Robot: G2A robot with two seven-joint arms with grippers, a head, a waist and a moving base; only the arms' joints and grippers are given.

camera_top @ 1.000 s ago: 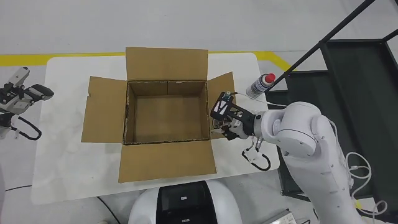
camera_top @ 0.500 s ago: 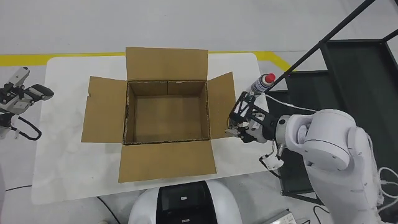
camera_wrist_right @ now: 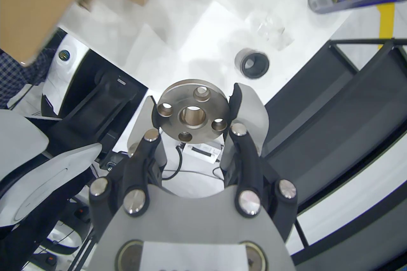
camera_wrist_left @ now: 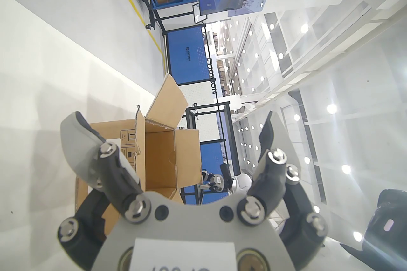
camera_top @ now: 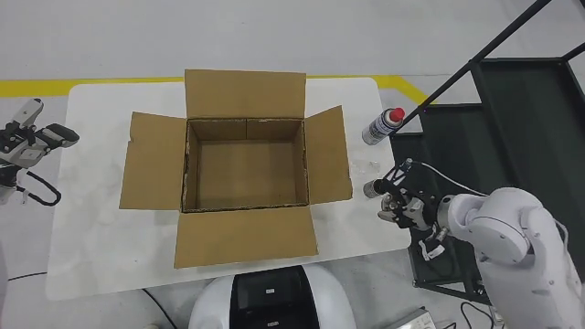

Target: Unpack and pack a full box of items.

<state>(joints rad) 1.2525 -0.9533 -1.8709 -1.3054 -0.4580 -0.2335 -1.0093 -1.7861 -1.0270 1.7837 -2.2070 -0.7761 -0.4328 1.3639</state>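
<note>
On the table [camera_top: 101, 238] the box [camera_top: 245, 174] sits mid, flaps out to all 4 sides. The spray can [camera_top: 383, 125] stands R of the box, nr the back-R corner. The small cylinder [camera_top: 373, 188] lies in front of the can, just beside the R flap. The flange [camera_wrist_right: 193, 117] sits btwn my right fingers [camera_wrist_right: 251, 113] at the table's R edge, near the cylinder. My left fingers [camera_wrist_left: 79, 138] are off the table's L side, well apart from the box.

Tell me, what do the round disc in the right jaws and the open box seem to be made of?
Disc: probably steel, by its dull grey metallic sheen and drilled holes. Box: corrugated cardboard, matte brown, with a fluted cut edge.
</note>
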